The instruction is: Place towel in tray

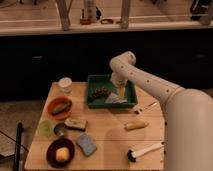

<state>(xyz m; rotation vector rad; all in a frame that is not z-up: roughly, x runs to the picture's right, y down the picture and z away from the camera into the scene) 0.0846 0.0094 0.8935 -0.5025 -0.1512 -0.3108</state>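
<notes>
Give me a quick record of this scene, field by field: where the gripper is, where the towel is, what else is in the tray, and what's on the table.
gripper: over the tray's right half, just above the towel
towel: pale, crumpled, inside the tray at its front right
tray: green, at the table's back edge
also in tray: dark grapes, left of the towel
table: wooden, holding bowls, a cup, a sponge, a brush

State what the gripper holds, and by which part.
Cannot be told: the gripper is down in the green tray at the towel, its hold unclear.
</notes>
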